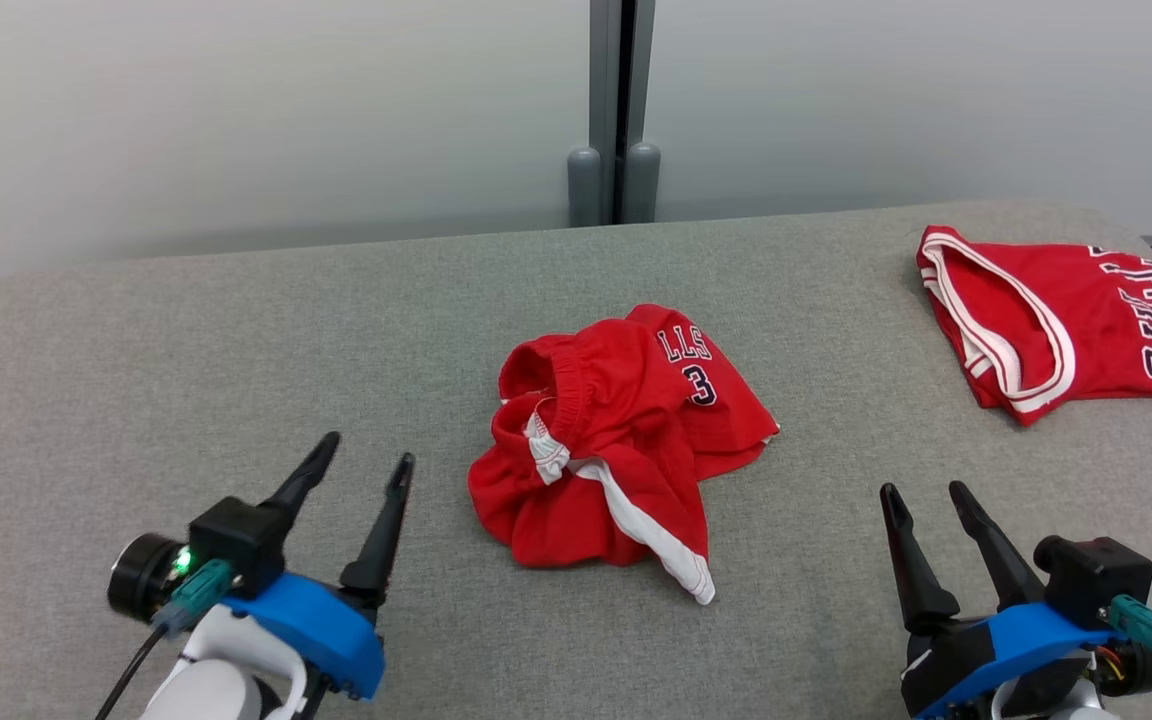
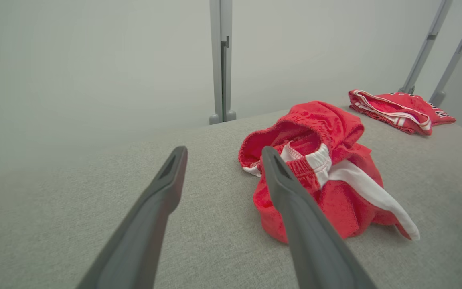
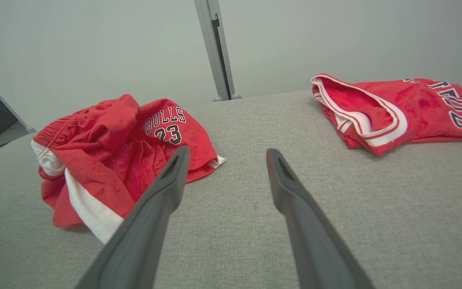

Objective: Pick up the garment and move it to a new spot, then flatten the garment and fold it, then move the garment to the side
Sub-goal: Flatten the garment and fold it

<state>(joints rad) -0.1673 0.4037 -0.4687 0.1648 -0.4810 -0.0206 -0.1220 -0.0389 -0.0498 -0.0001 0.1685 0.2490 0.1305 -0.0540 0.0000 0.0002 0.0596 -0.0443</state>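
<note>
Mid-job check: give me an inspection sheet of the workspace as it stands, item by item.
Surface: grey fabric surface, flat, no stains seen.
Job's things: shorts, crumpled in a heap at the middle, touched by neither gripper.
Clutter: jersey, folded, at the far right, apart from the shorts.
Grippers: left gripper open, near left of the shorts; right gripper open, near right; both hold nothing.
Cables: left cable and right cable, teal plugs at the wrists, clear of the cloth.
Surroundings: pale wall with a grey post behind the surface.
</note>
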